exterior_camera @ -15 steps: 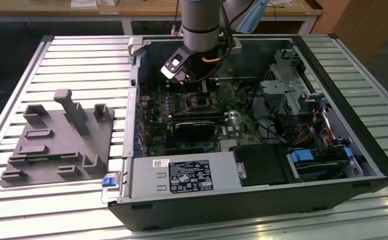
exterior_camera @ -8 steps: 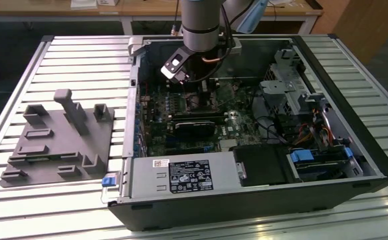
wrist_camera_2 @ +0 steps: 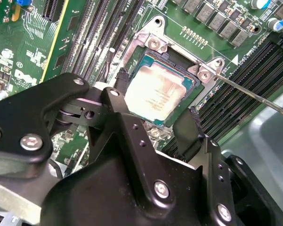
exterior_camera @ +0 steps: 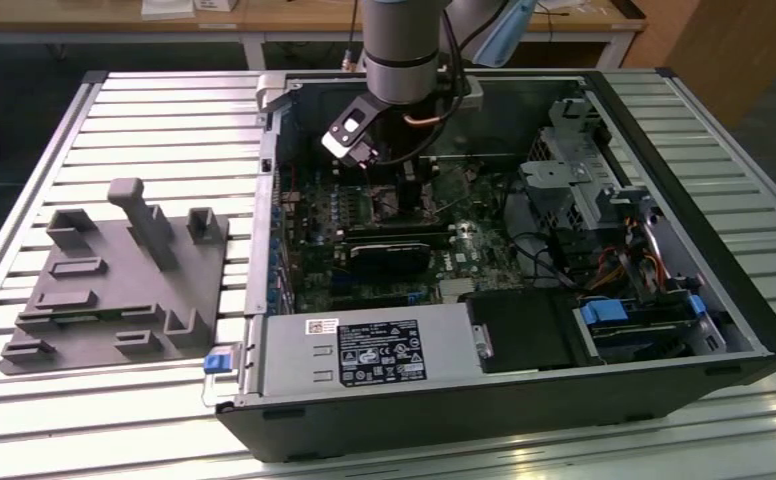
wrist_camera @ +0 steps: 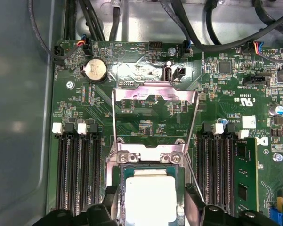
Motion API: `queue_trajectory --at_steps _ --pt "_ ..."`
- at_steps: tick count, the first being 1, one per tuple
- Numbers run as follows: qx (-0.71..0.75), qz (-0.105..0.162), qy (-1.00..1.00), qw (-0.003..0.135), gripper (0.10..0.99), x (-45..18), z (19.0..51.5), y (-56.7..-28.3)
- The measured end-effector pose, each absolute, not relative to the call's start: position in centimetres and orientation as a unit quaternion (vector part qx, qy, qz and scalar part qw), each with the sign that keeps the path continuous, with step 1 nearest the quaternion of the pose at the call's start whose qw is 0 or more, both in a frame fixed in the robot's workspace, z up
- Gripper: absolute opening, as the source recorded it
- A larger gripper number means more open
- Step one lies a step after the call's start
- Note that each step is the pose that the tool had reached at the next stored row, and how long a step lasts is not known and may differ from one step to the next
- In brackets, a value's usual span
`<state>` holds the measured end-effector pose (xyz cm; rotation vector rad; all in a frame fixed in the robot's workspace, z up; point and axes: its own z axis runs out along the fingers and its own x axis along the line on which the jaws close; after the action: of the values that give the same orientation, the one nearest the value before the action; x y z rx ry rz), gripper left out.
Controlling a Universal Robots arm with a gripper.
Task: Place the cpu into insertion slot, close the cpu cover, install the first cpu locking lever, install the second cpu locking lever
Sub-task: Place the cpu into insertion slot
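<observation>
We see the arm (exterior_camera: 402, 40) reaching down into the open computer case (exterior_camera: 708, 330), which lies on a slatted metal table (exterior_camera: 161, 110) beside a grey fixture plate (exterior_camera: 108, 280). In both wrist views the cpu (wrist_camera_2: 155, 89) (wrist_camera: 148, 193) sits flat in the insertion slot (wrist_camera_2: 176, 61) on the green motherboard (wrist_camera: 226, 94), silvery-tan top upward. The gripper (wrist_camera_2: 157, 99) hovers right over it with its black fingers (wrist_camera_2: 188, 132) spread apart, one at each side of the chip; in the first wrist view we see a gap between each finger and the chip's edge. The cpu cover (wrist_camera: 132, 94) is swung open, away from the slot, not yet closed. A thin locking lever (wrist_camera_2: 254, 95) juts out from the socket's corner, between the long memory slots (wrist_camera: 77, 169).
</observation>
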<state>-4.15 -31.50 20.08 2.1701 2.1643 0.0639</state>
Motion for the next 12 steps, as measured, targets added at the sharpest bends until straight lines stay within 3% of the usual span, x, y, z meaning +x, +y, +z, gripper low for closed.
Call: queue_trajectory --at_steps 12 --pt "0.707 0.020 0.706 0.039 0.659 -4.15 19.50 -31.50"
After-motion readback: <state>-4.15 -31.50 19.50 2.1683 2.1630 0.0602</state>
